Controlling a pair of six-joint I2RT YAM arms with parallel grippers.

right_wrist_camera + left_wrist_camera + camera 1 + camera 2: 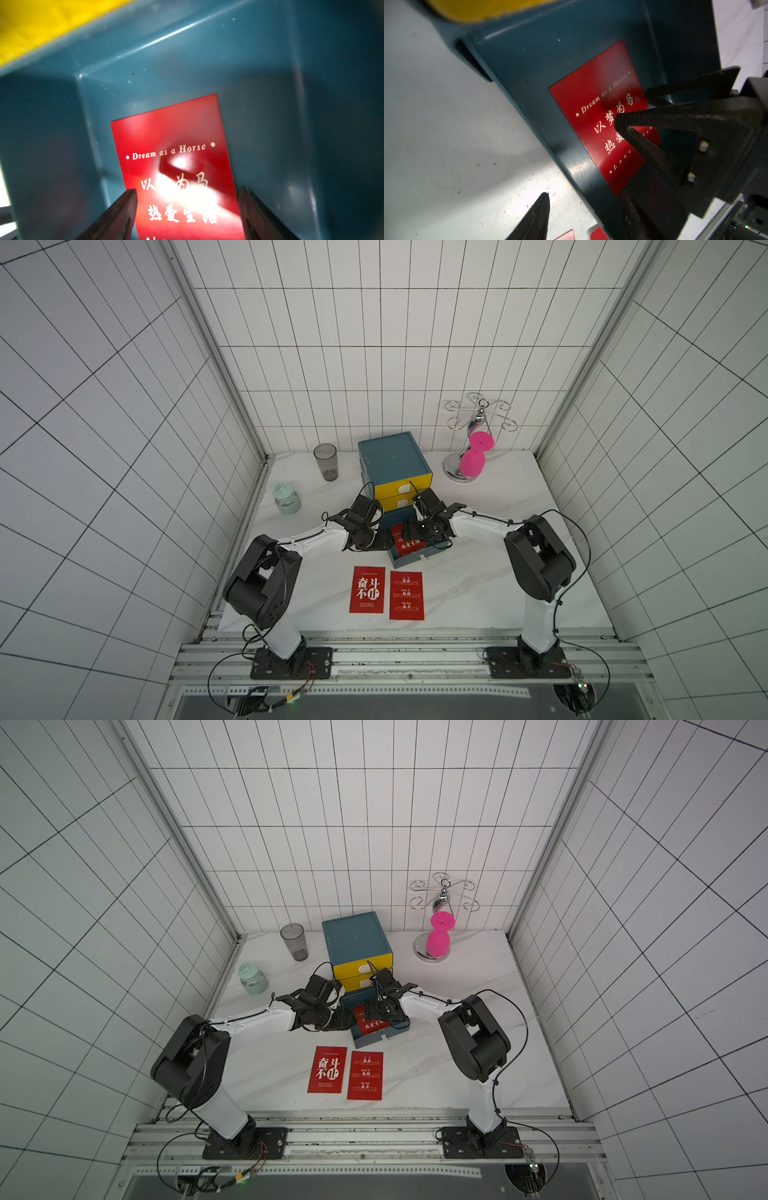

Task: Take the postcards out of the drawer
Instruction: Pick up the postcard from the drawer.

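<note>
Right claw (188, 189), jaws spread wide over a postcard (170, 135) in the pulled-out drawer (259, 124).
The card is laid flat on the drawer floor, framed between the two fingers; nothing is gripped. The left claw (382, 542) is held partly open and empty at the drawer's left wall. Two postcards (367, 589) (407, 595) are laid side by side near the middle of the desk's (478, 593) front edge.

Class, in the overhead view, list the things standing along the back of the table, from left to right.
mint-green jar → grey tumbler → blue and yellow drawer cabinet → chrome stand carrying pink pieces
</note>
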